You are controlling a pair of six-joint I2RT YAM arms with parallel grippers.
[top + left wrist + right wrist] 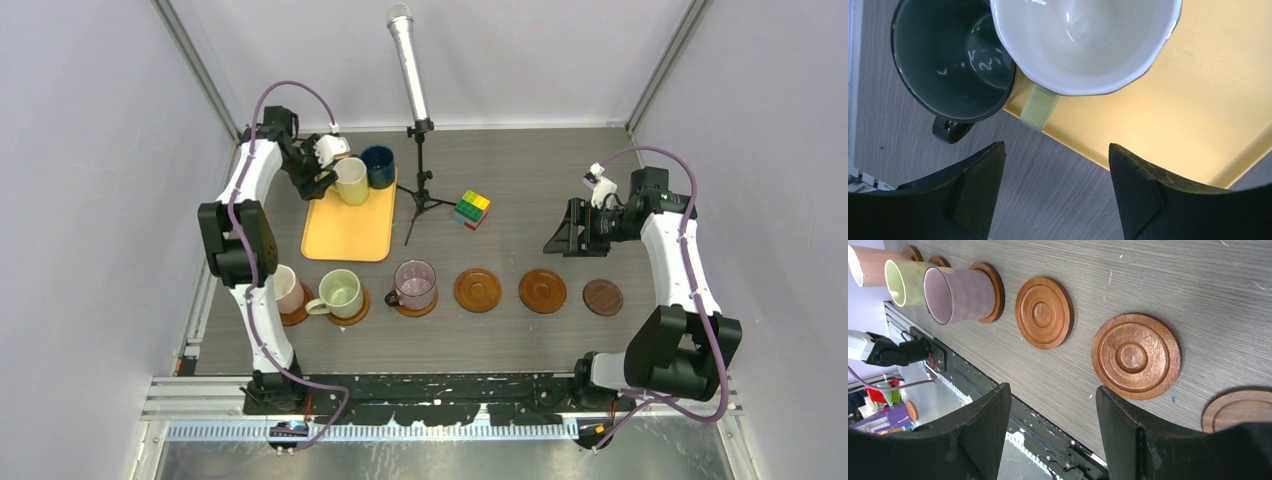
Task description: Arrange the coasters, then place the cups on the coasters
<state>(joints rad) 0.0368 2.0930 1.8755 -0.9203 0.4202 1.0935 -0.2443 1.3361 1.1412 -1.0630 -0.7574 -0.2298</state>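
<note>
Grey table is lined with coasters: three carry the pink mug, green mug and mauve mug, and three lie bare. The cream mug is set on the tray, just beside the dark mug. The left gripper is held spread and empty before the cream mug's handle. The right gripper is held wide and empty above the bare coasters.

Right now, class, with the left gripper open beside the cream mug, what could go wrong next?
The cream mug appears to touch the dark mug; the left gripper, closing on it, may knock the dark one.
The cream mug sits at the edge of the yellow tray, so a nudge might tip it off.
The microphone stand is near the path to the empty coasters; a carried mug could clip it.
</note>
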